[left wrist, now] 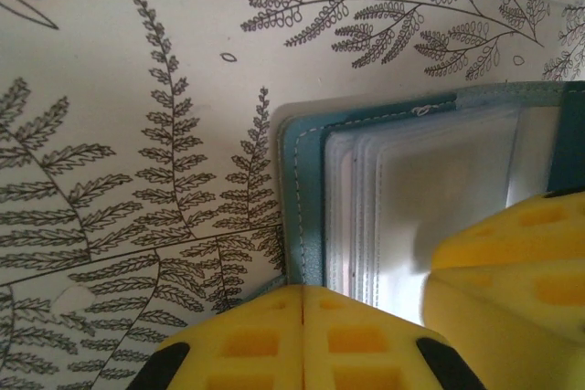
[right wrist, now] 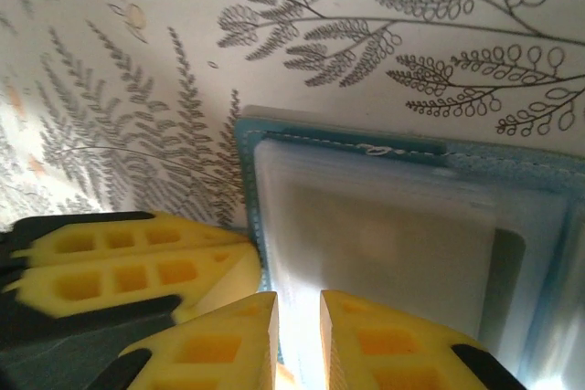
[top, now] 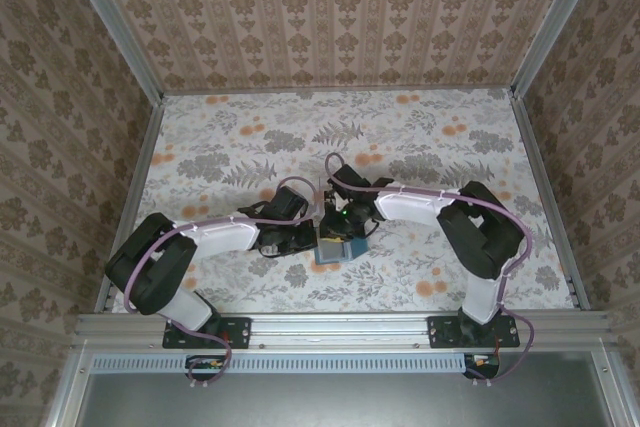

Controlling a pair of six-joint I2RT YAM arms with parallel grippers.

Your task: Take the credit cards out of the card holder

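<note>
L gripper (left wrist: 303,303), fingers pressed together, sat at card holder (left wrist: 302,198) corner, prob to pin it; my R gripper (right wrist: 298,310) straddled the clear sleeves (right wrist: 384,235) w/ narrow gap, couldn't tell if gripping

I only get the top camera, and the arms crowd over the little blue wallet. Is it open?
Observer: Yes. The left wrist view shows the card holder lying open, with clear sleeves stacked inside.
Operator: Is the left one squeezing?
Observer: The left gripper is shut, right at the holder's edge.
Operator: And the other one?
Observer: The right gripper has a narrow gap between its fingers, over the sleeves. I cannot tell whether it pinches anything.
</note>
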